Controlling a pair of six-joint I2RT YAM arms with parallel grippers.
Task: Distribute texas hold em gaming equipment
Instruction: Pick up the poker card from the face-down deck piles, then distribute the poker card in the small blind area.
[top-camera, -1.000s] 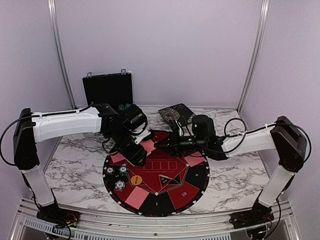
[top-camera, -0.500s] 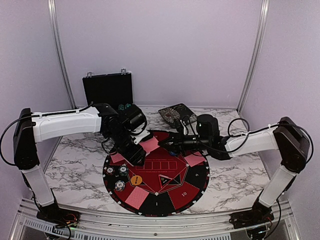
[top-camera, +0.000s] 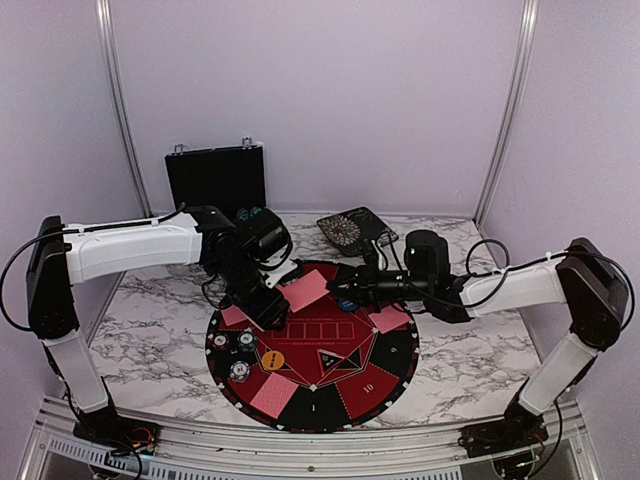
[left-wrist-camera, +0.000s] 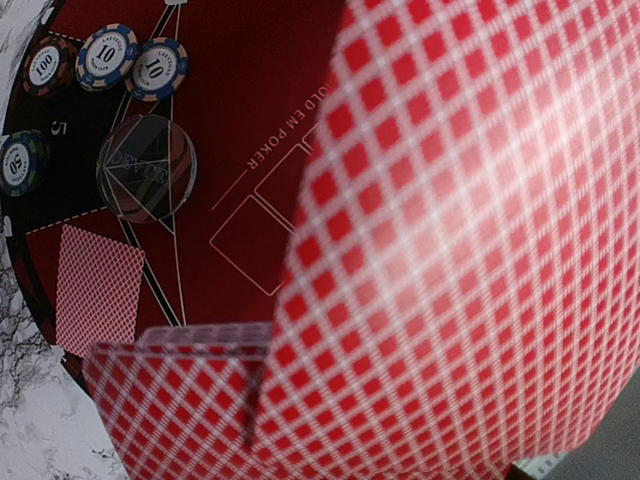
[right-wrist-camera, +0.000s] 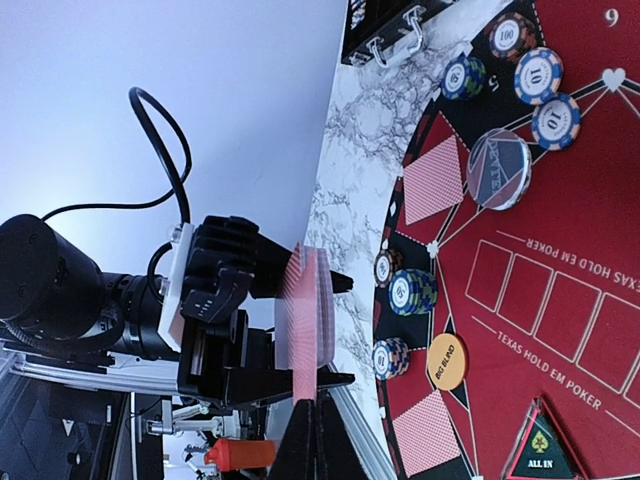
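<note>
Marbled tabletop is boxed in by pale lilac walls, and a black case is stood upright at the back, upper left of the overhead view. Most of the middle is taken up by the round red-and-black mat.

The left gripper is seen over the mat's upper-left part. Its jaws are partway apart and clamped on a deck of red-backed cards, which is held on edge above the mat (best seen side-on from the right wrist camera). Just right of it, a single card is held tilted in the air, red back up. The right gripper is pinched fully closed on that card's right edge. In the left wrist view most of the frame is filled by that card, blurred, with the deck at the bottom.

Three poker chips are grouped on the mat's left side, with an orange button disc just to their right. Face-down cards are laid at the mat's left, lower-left and right edges. Blue-edged chips and a clear disc just below them are caught at the upper left of the left wrist view.
</note>
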